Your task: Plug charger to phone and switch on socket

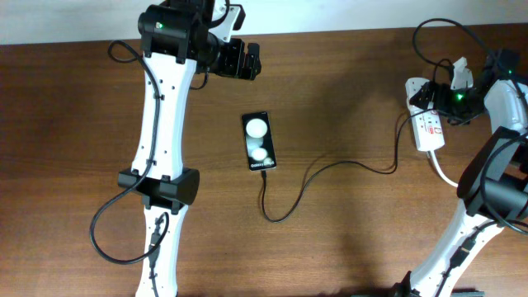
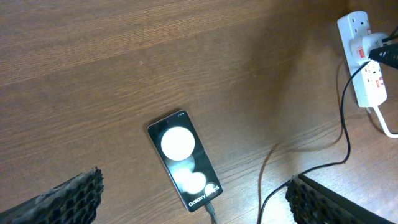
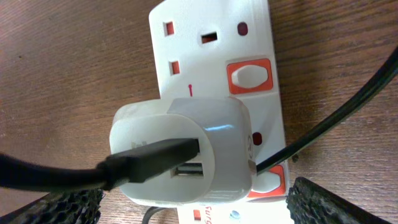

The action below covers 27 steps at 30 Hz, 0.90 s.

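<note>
The black phone (image 1: 258,140) lies flat mid-table with two white spots on its face; it also shows in the left wrist view (image 2: 183,160). The thin black charger cable (image 1: 330,167) has its tip in the phone's bottom edge (image 2: 211,214) and curves right to the white socket strip (image 1: 426,125). Its USB plug (image 3: 161,155) sits in a white adapter (image 3: 205,134) in the strip (image 3: 186,37). My right gripper (image 3: 193,202) is open, its fingers either side of the adapter. My left gripper (image 1: 243,62) is open and empty, behind the phone.
The strip has red-framed rocker switches, one (image 3: 250,76) beside the empty outlet and one (image 3: 273,180) partly hidden by the adapter. Its thick white cord (image 1: 445,175) runs off toward the right arm's base. The left arm's black wires (image 1: 107,235) loop at front left.
</note>
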Tool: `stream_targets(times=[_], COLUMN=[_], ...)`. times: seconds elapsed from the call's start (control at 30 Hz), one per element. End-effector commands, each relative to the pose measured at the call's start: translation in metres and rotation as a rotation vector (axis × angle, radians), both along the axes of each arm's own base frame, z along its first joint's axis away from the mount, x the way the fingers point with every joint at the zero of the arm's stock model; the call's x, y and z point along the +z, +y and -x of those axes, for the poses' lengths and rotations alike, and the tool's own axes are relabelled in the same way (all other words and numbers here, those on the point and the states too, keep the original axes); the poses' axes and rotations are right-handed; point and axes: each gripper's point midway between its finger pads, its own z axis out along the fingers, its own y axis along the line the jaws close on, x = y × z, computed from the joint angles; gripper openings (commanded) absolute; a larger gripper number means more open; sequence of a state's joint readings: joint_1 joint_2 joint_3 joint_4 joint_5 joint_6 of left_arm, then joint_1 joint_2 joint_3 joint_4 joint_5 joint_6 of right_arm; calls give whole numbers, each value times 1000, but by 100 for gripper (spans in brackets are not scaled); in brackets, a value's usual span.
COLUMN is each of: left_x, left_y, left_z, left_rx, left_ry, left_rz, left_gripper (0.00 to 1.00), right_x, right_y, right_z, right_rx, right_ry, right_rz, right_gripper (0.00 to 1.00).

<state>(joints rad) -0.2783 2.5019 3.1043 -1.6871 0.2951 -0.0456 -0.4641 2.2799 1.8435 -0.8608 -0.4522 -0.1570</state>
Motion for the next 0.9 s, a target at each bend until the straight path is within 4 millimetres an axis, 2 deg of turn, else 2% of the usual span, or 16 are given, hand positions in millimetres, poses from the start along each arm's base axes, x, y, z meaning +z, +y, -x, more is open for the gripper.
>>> stream_targets(times=[0.0,0.17,0.37,0.73,0.87], left_x=[17,17,17,17,17], left_y=[5,5,4,4,4], left_z=[3,3,3,3,3], left_rx=[13,13,13,12,12], left_ry=[-33,-34,-34,-34,-34], left_rz=[10,10,10,10,10], left_gripper=[99,99,99,99,99], right_x=[-1,10,10,2,-9], right_y=[-2,17,16,21,25], right_z=[-2,-9,-10,-1,7], right_rx=[-6,29,30,26,24], right_ry=[7,-50,-56,-20,8], right_rz=[-3,-115,-114,-134,-148], right_gripper=[99,99,99,99,99])
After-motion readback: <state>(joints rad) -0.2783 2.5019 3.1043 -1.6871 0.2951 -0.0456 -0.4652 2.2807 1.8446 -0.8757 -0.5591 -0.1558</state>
